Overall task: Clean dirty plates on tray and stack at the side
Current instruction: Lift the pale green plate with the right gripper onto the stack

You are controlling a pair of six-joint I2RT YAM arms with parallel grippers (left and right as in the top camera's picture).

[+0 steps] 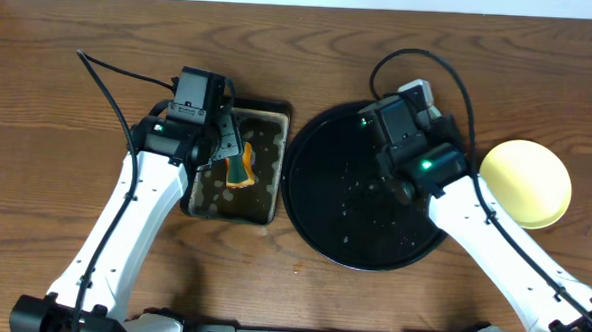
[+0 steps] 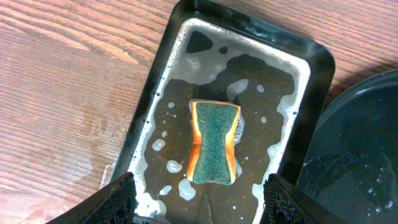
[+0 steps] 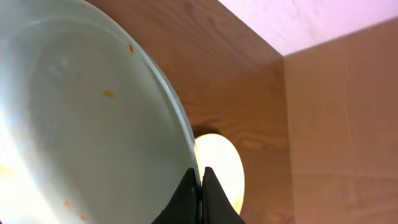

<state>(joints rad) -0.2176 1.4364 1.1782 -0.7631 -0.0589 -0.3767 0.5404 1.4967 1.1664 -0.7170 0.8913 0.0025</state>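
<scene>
My right gripper (image 3: 200, 171) is shut on the rim of a pale mint-blue plate (image 3: 87, 124), which has small orange sauce specks and fills the left of the right wrist view. In the overhead view the right gripper (image 1: 419, 95) is over the far right edge of the round black tray (image 1: 345, 198); the tray holds only water drops. A pale yellow plate (image 1: 525, 183) lies on the table right of the tray, and it also shows in the right wrist view (image 3: 222, 163). My left gripper (image 2: 199, 182) is open above the sponge (image 2: 214, 142). The third plate is out of view.
A rectangular dark pan (image 1: 267, 190) with soapy water sits left of the tray and holds the teal-and-yellow sponge (image 1: 239, 168). The pan's rim (image 2: 155, 81) nearly touches the tray's edge (image 2: 354, 149). Cables run from both arms across the far table.
</scene>
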